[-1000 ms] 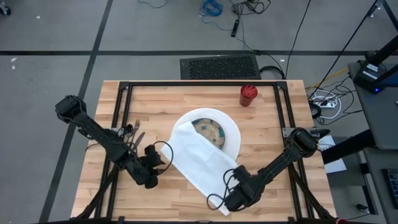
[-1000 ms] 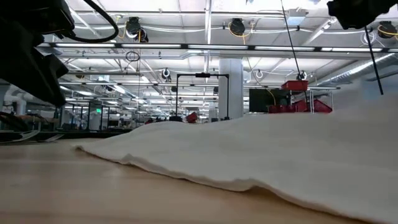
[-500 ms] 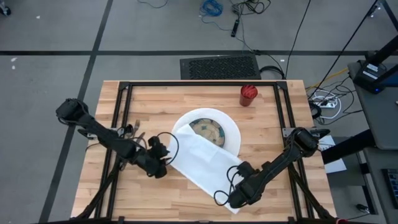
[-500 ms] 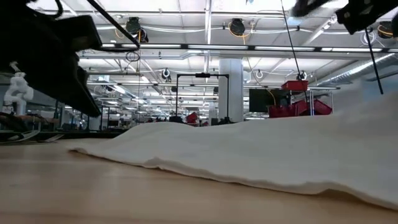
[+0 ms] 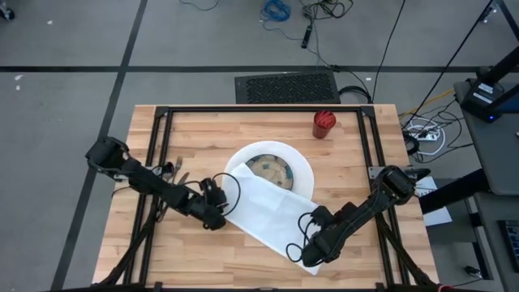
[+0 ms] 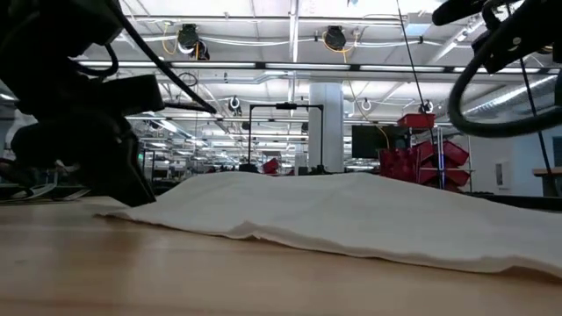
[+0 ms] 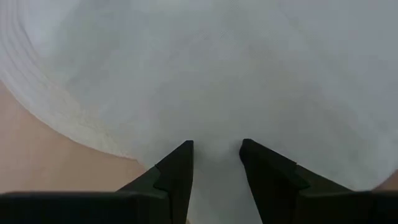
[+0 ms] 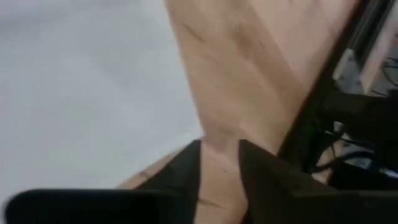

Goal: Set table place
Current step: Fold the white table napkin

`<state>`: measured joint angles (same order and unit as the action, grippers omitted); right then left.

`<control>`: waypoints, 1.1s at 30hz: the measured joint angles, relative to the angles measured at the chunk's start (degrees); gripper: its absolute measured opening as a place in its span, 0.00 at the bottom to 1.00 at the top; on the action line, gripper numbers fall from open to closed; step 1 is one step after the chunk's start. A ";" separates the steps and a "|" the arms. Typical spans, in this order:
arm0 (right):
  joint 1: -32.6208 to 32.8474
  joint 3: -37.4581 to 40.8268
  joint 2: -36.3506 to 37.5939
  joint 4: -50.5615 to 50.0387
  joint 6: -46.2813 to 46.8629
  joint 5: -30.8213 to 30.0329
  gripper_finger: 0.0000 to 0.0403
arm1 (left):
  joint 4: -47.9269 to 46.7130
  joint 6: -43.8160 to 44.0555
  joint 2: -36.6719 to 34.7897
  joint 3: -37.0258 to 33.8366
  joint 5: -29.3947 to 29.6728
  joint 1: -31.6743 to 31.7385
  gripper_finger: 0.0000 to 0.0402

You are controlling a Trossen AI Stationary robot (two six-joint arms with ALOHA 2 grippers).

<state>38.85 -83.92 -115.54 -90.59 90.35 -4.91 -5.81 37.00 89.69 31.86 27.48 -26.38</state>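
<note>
Lying across the plate [image 5: 298,166], the napkin [image 5: 272,215] shows no writing.

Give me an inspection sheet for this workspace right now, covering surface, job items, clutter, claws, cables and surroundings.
Surface: wooden table with black frame.
Job's things: white plate at centre; white cloth lying over its near edge and onto the table; red cup at the far right; cutlery at the left.
Clutter: nothing seen.
Claws: left claw at the cloth's left edge, fingers apart over it; right claw at the cloth's near right corner, fingers apart above bare wood.
Cables: loops on both arms; loose cables on the floor beyond the table.
Surroundings: grey floor, black mat behind the table.
</note>
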 joint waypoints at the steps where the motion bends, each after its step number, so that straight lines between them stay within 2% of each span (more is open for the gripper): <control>1: 0.00 0.00 0.14 0.52 -0.89 0.31 0.30 | -0.03 1.06 0.19 0.01 -0.92 -0.17 0.32; 5: 0.07 -0.70 0.82 6.00 -1.78 -1.85 0.46 | -0.30 6.32 0.16 0.07 -5.16 -2.12 0.32; 8: 0.90 -0.87 0.80 15.15 -3.61 -5.33 0.53 | -0.63 9.12 -0.13 0.07 -7.03 -4.07 0.32; 12: 2.36 -0.92 0.21 30.02 -6.97 -5.90 0.54 | -2.62 12.23 -0.19 0.71 -10.16 -7.10 0.32; 18: 4.16 -0.92 -2.76 42.89 -7.34 -5.48 0.50 | -6.68 13.79 -0.68 2.64 -14.13 -11.55 0.32; 25: 4.80 -1.28 -5.13 41.02 -7.11 -1.45 0.50 | -7.52 19.55 -1.69 2.82 -18.45 -16.98 0.32; 29: 4.68 -1.03 -4.21 39.66 -6.93 0.79 0.50 | -5.84 23.87 -1.78 2.85 -19.16 -20.24 0.32; 33: 4.93 -0.80 -2.35 39.36 -5.56 2.93 0.50 | -6.96 24.22 -3.14 4.83 -20.45 -21.66 0.32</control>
<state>43.78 -84.72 -117.88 -51.23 84.78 -1.98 -12.77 61.22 86.55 36.69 7.03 -48.03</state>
